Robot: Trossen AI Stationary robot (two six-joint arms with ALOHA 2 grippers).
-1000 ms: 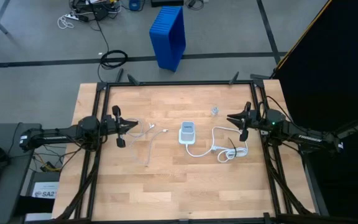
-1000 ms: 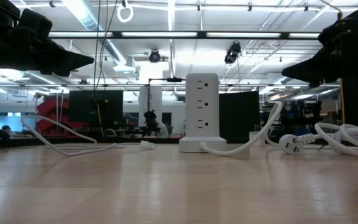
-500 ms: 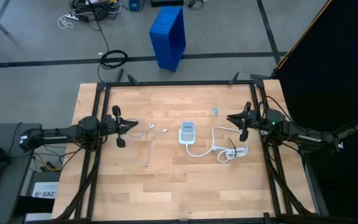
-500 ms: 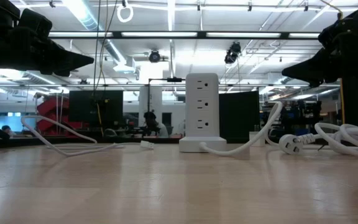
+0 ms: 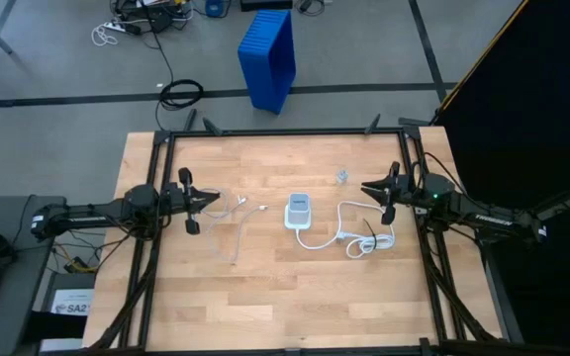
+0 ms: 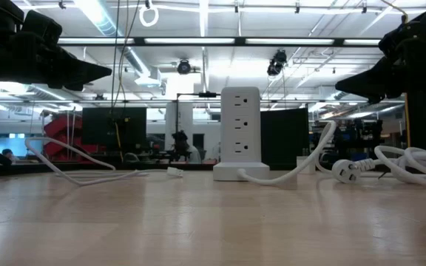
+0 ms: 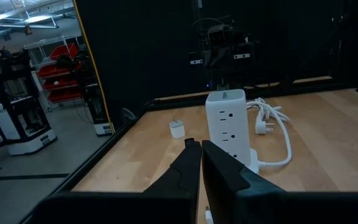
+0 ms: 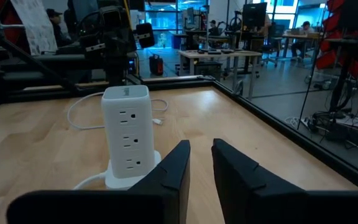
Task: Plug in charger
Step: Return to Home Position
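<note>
High view puts both arms drawn back to opposite sides of the table point(image 5: 265, 297), and I have neither one on anything. My left hand point(image 5: 210, 201) hangs over the left part of the table, pointing inward. In its wrist view the two fingers point(image 7: 225, 174) lie almost together with only a sliver between them, nothing gripped. My right hand point(image 5: 367, 188) faces it from the right side. Its fingers point(image 8: 235, 171) stand a little apart and hold nothing.

Between them the white outlet tower point(image 5: 298, 210) stands upright near the middle of the table. None of the sockets I can see has anything in it. The charger point(image 5: 341, 176), a small white cube, sits on the wood by itself. It is apart from the tower, on the side toward my right hand, and is not plugged in.

A thin white cable point(image 5: 240, 213) lies loose between my left hand and the tower. The tower's thick white cord point(image 5: 354, 237) loops across the wood just below my right hand, its plug point(image 6: 344, 170) lying on the table.
</note>
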